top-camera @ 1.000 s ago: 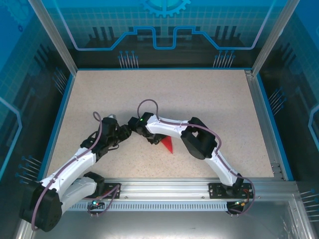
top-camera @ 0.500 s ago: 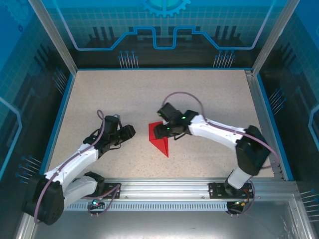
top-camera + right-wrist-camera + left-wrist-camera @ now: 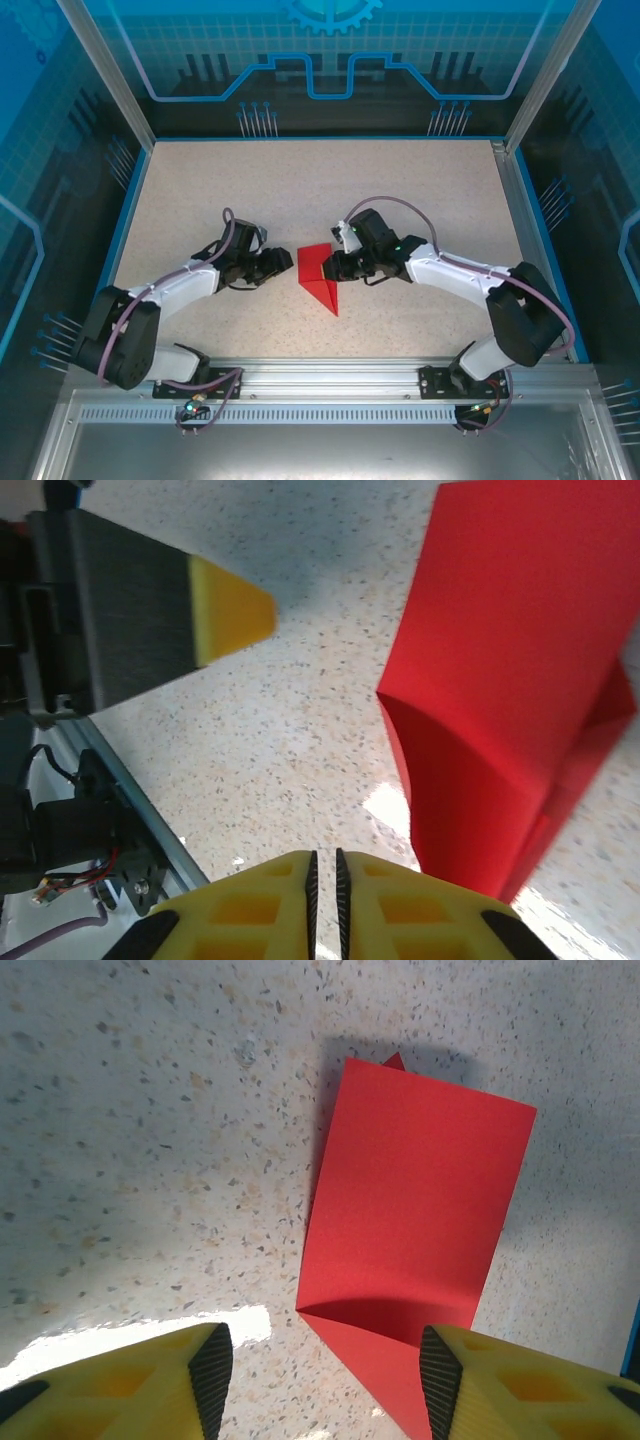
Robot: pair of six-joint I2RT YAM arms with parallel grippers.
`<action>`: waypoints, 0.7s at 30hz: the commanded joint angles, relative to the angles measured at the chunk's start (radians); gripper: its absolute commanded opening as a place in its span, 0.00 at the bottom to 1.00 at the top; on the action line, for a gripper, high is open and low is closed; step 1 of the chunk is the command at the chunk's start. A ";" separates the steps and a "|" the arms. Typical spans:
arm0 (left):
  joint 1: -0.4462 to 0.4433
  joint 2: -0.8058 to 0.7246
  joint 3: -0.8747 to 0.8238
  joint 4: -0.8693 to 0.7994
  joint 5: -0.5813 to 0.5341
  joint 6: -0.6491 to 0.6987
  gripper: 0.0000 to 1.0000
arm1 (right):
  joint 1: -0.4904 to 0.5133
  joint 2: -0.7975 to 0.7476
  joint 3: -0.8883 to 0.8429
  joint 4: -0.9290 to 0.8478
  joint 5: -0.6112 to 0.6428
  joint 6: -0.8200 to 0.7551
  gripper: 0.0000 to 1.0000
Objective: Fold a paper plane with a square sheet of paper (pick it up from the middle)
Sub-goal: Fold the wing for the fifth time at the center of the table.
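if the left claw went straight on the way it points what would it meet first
The red paper, lying on the table just ahead of the open left claw. The claw's height is unclear from these views, so it might skim over the sheet.

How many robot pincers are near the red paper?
2. The left pincer, open, is just left of the red paper; the right pincer, shut, is at its right side.
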 commanded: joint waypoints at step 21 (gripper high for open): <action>-0.025 0.160 0.099 0.030 0.114 -0.003 0.56 | -0.097 0.287 -0.062 0.142 -0.145 -0.043 0.16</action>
